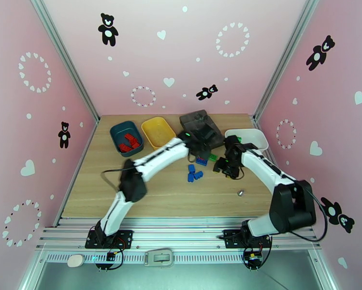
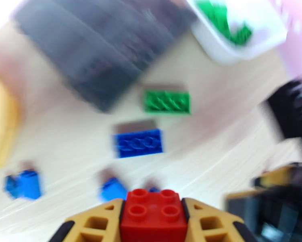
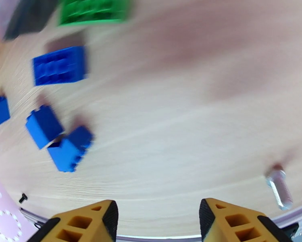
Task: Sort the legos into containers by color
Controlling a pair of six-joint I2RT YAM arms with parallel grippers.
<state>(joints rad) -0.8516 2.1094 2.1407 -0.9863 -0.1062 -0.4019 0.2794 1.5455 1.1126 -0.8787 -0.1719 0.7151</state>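
The wooden table (image 1: 156,194) is carrying the teal tray (image 1: 114,132) of red bricks (image 1: 129,142), the yellow tray (image 1: 156,129) and the white tray (image 1: 254,136). My left gripper (image 2: 153,203) is clamping a red lego (image 2: 153,222). My right gripper (image 3: 159,216) is hanging with its jaws apart and empty, near the loose blue legos (image 3: 58,142).

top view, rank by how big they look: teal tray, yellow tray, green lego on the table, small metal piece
1. teal tray and yellow tray, too alike to rank
2. green lego
3. metal piece
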